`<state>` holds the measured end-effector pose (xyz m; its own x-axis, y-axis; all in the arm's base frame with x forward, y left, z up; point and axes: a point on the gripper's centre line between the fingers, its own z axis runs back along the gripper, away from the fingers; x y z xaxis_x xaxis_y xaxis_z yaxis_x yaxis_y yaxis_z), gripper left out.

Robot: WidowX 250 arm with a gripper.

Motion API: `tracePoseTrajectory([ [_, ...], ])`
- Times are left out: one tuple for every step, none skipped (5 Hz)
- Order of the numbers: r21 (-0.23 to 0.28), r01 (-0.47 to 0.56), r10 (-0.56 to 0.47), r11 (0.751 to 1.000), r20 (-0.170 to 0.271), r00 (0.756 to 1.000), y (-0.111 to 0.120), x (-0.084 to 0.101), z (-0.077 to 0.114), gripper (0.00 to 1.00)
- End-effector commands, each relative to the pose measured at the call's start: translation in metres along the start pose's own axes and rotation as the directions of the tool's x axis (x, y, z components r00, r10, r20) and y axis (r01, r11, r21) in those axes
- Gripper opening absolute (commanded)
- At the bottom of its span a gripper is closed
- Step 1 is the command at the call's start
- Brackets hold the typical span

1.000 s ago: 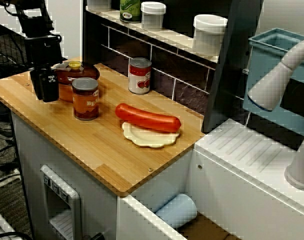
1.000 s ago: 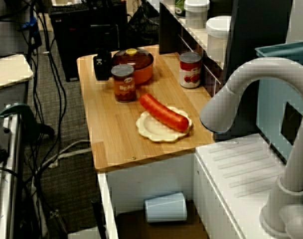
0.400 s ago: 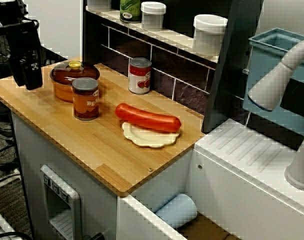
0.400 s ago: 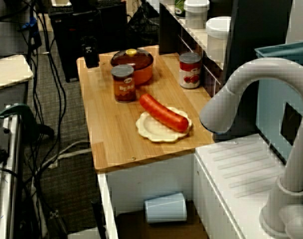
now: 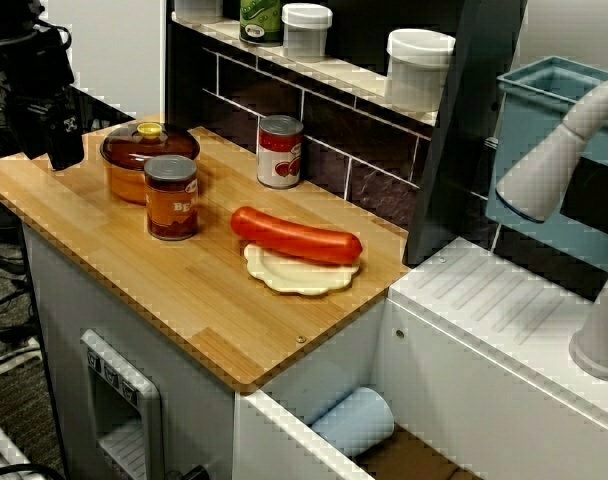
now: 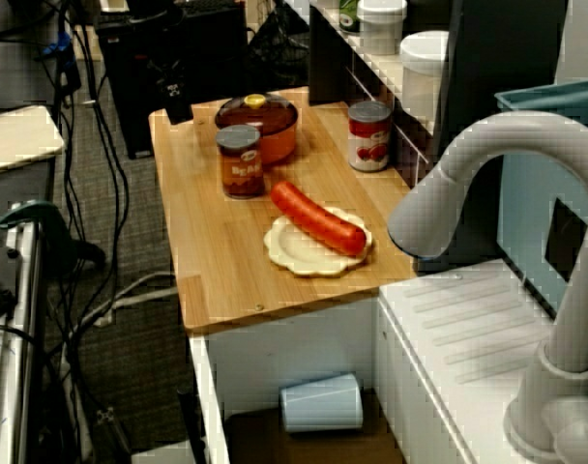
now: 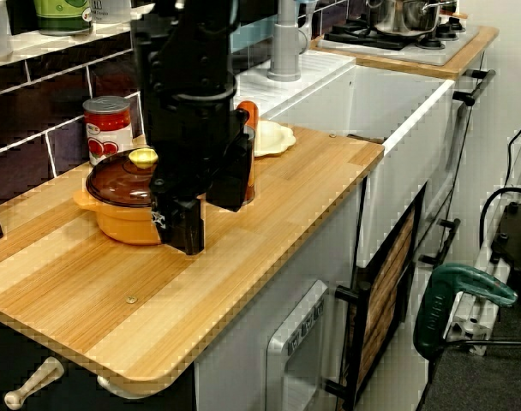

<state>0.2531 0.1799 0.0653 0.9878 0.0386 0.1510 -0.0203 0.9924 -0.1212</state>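
Pot: a round orange pot [image 5: 126,186] with a brown see-through lid [image 5: 149,147] and a small yellow knob [image 5: 149,129] stood near the end of the wooden counter [image 5: 194,300] that is farthest from the sink, closer to the back edge than to the front edge.

Handling: it looked like a toy of hard plastic, so probably light, stiff and smooth, maybe a little slippery. The lid seemed only laid on, so I judged that a hold on the knob would take the lid alone. The short side handle [image 7: 80,199] or the rim seemed the better places for the body.

Fingers: the black gripper [image 5: 56,150] hung with its fingers pointing down and carried nothing that I could see. The fingers were spread apart.

Pot and fingers: the gripper was over the corner where the front edge meets that same end. The pot stood near it on the wall side, apart and not touching, although the view from the counter's end showed the gripper in front of it.

Neighbours: a brown-labelled tin can [image 5: 171,197] stood just beside the pot, toward the front edge.
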Motion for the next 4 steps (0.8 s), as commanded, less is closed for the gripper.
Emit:
tracePoseTrajectory([
  [0.115, -0.042, 0.03, 0.992, 0.107, 0.994, 0.009, 0.013, 0.023, 1.0],
  [0.157, -0.064, 0.044, 0.986, 0.131, 0.99, 0.018, 0.018, 0.027, 1.0],
  [0.167, -0.035, 0.013, 0.985, 0.133, 0.991, 0.028, 0.025, 0.034, 1.0],
  [0.175, -0.046, 0.02, 0.983, 0.149, 0.989, 0.037, 0.028, 0.036, 1.0],
])
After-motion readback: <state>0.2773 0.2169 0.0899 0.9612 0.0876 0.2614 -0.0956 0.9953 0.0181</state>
